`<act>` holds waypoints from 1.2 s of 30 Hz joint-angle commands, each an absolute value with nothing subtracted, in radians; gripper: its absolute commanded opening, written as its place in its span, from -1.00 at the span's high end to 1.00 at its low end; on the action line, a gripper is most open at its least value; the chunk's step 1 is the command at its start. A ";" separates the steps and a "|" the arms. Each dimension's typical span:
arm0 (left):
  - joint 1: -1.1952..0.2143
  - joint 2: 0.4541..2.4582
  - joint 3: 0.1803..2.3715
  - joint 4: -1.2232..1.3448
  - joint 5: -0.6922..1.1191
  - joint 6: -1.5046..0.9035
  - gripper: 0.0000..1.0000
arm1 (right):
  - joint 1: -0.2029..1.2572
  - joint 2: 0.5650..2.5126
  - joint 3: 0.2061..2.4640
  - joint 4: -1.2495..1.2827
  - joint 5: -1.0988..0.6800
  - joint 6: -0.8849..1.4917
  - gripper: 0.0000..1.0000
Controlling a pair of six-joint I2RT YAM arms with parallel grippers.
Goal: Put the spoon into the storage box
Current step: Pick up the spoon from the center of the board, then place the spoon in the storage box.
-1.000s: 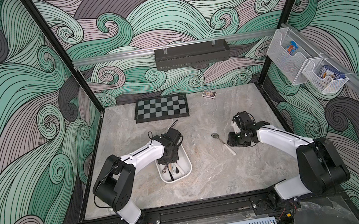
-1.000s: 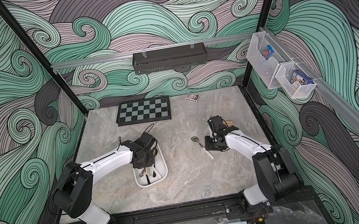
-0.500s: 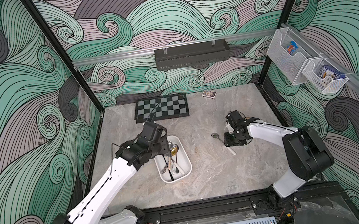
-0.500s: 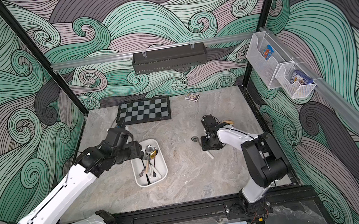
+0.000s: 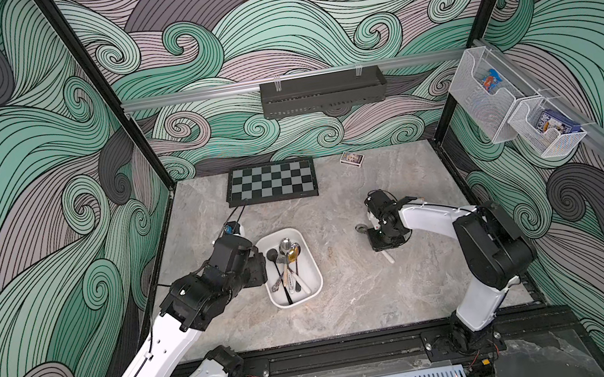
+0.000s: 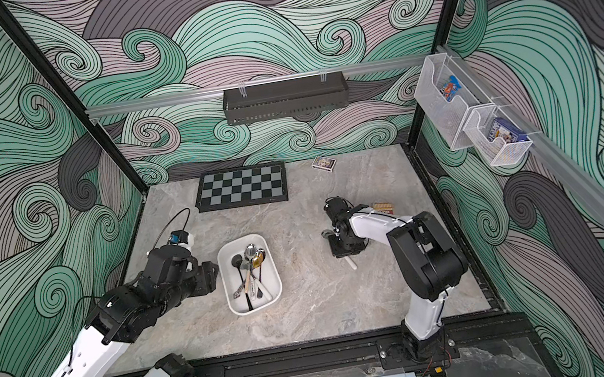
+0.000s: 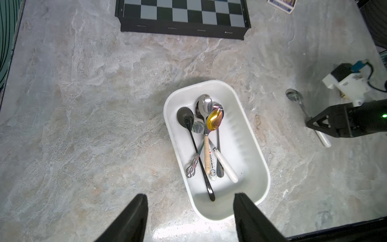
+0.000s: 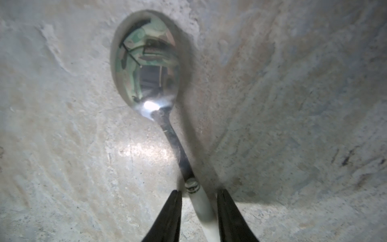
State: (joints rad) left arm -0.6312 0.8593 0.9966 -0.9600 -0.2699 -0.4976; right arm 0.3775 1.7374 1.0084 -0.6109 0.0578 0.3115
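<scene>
1. Left gripper (image 7: 189, 197) is hanging beside the storage box (image 5: 310, 265), pulled back from over it, jaws released and empty.
2. Right gripper (image 8: 199, 191) is straddling the white handle of the spoon (image 8: 146, 67), which is lying flat, well apart from the box. A gap is showing on one side, so it is not yet clamped.
3. Squaring the fingers before pinching is looking wise; a skewed squeeze risks flicking the spoon away.
</scene>
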 commanded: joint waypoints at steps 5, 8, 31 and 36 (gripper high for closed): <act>-0.626 0.859 0.999 -0.977 -0.289 -0.474 -0.35 | 0.390 1.745 1.019 -0.634 0.094 0.305 0.74; -0.626 0.849 0.994 -0.975 -0.292 -0.478 -0.36 | 0.400 1.722 1.023 -0.634 0.092 0.301 0.83; -0.627 0.779 0.986 -0.989 -0.356 -0.512 -0.33 | 0.810 1.658 1.428 -0.752 0.039 0.538 0.85; -0.629 0.763 0.980 -0.988 -0.346 -0.514 -0.33 | 0.887 1.808 1.547 -0.753 0.014 0.562 0.85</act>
State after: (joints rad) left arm -0.6304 0.7799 0.9840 -0.9699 -0.3325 -0.5056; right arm 0.8566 1.7481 1.4982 -0.7341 0.0273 0.5224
